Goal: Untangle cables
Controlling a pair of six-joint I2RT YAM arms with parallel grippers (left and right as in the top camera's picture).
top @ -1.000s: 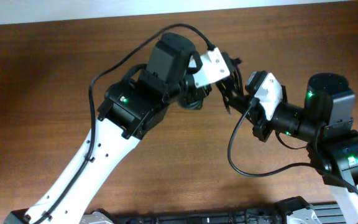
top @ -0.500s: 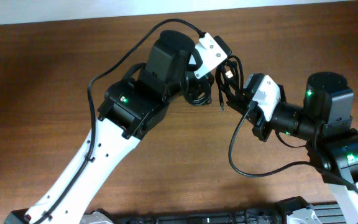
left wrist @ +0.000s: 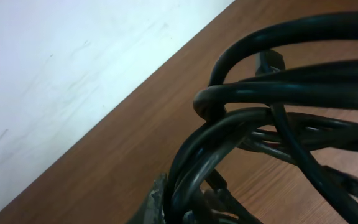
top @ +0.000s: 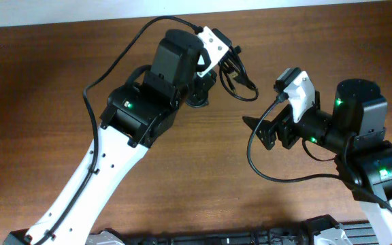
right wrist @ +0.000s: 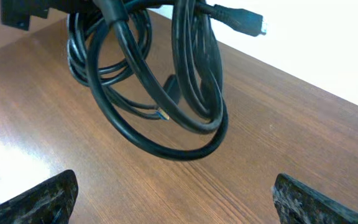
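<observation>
No word, number, label or sign can be read in any view. The cables (right wrist: pixel 197 74) carry no print that can be made out.
</observation>
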